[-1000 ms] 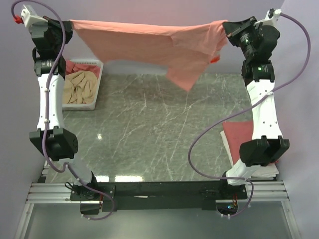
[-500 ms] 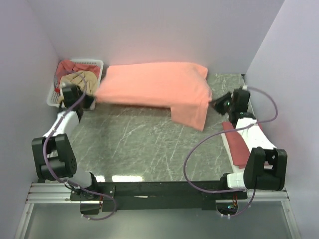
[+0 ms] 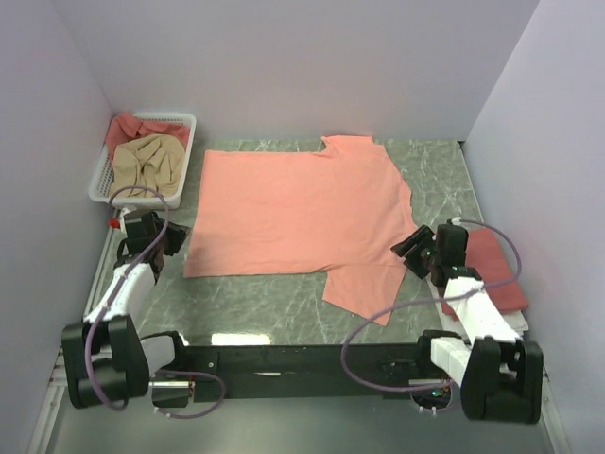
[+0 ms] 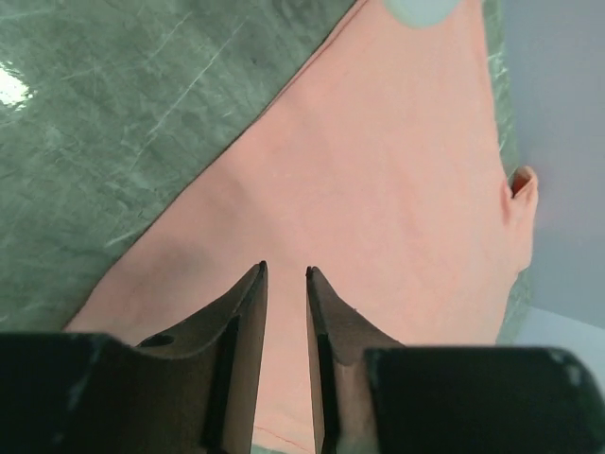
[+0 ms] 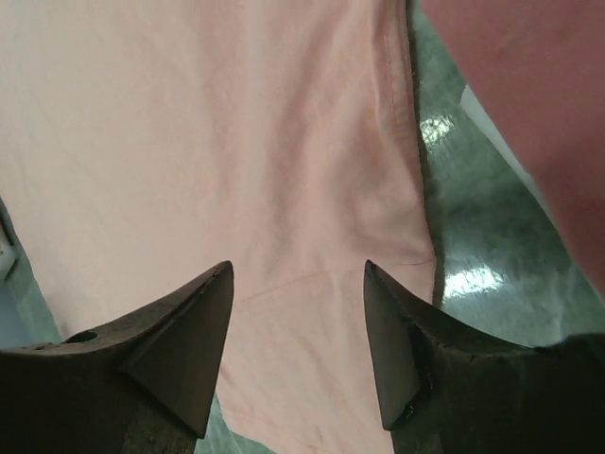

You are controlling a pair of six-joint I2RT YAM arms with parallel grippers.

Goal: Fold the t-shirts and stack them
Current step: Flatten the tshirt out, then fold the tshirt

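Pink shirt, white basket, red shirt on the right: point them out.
Pink shirt (image 3: 293, 208), top view, middle of body.
White basket (image 3: 188, 156), top view, right wall.
Red shirt (image 3: 493, 269), top view, bare middle part.

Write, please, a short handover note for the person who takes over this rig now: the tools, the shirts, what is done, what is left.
Left tool: open, empty, above the left edge of the salmon-pink short-sleeved cloth t-shirt.
Right tool: open, empty, above the same shirt's right side.
Pink shirt: spread flat on the grey marbled table, no fold yet.
Crumpled beige-tan shirt and rose-red shirt: in the white plastic lattice basket, far left.
Darker rose-red cloth: flat at the right edge, apparently folded already.
Left to do: fold the pink shirt, stack it, then the basket shirts.
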